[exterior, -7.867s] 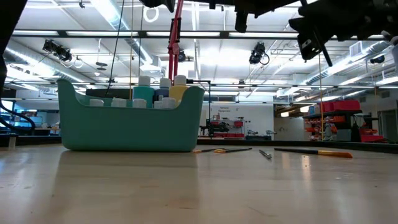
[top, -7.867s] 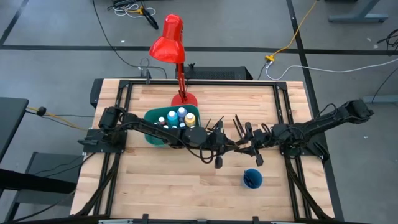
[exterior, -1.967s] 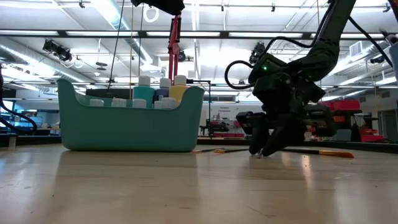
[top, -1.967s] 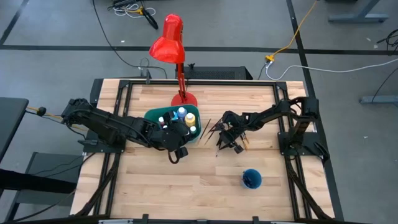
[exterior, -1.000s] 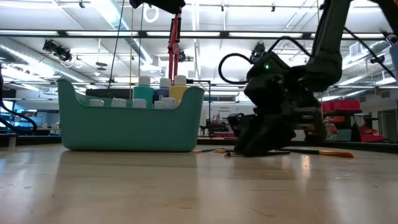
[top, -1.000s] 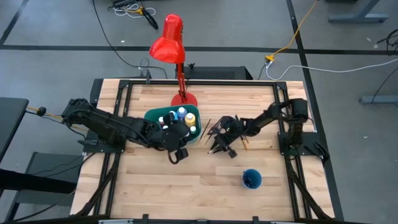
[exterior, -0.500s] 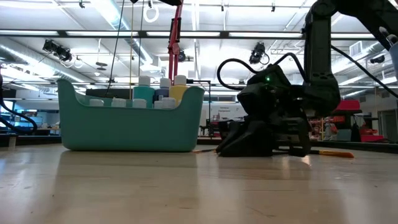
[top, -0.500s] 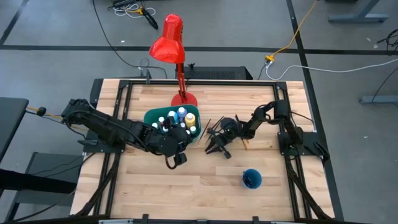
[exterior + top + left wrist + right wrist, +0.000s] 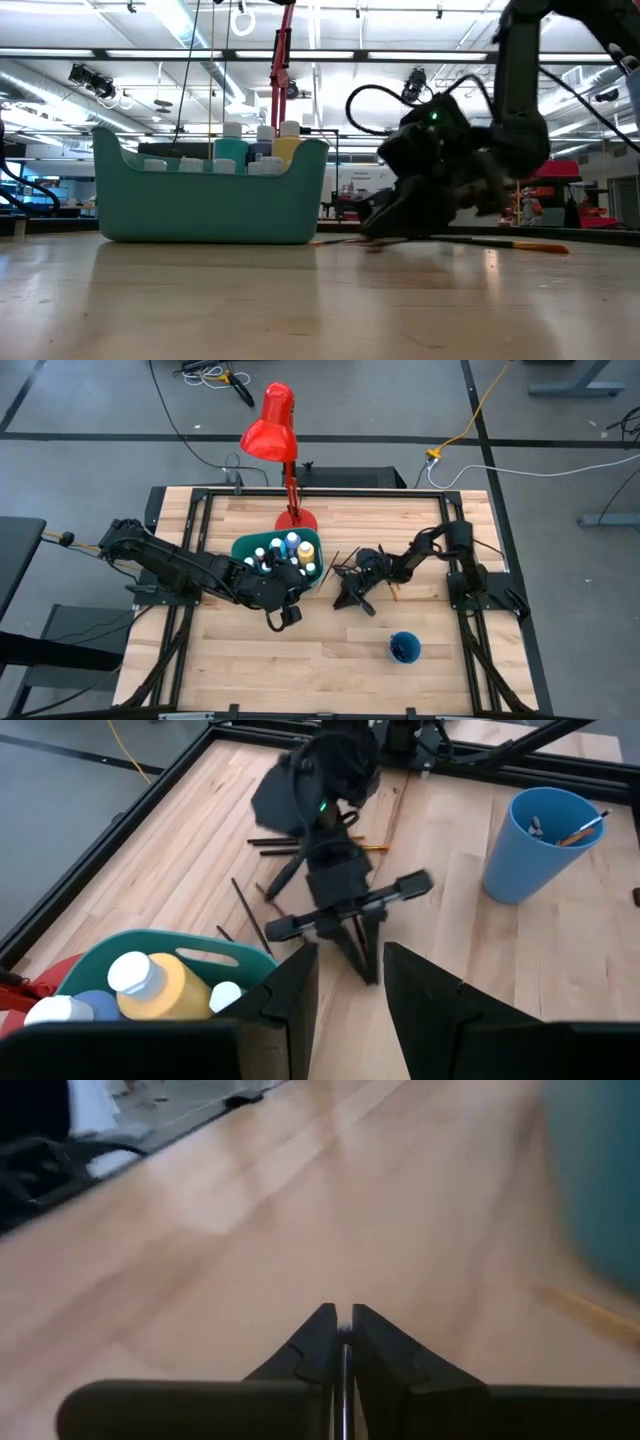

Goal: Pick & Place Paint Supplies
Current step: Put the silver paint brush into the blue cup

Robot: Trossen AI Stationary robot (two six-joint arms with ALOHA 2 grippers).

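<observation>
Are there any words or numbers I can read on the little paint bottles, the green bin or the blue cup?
None can be read.
White-capped paint bottles: any labels are too small to read.
Teal rectangular plastic bin: its wall shows no writing.
Round blue cup: plain, no print.
Signs in the room behind the table: too blurred to read.

You can't see the right gripper (image 9: 375, 232) clearly in the low view: it is smeared by motion, so its fingertips blend into the paintbrushes (image 9: 500, 242) on the table. In the right wrist view the teal bin (image 9: 598, 1190) is a soft blur cut off by the frame edge. The paint bottles (image 9: 165, 988) in the left wrist view are cropped at the edge, partly behind the left gripper. Brushes inside the blue cup (image 9: 405, 647) are too small to count from above.
</observation>
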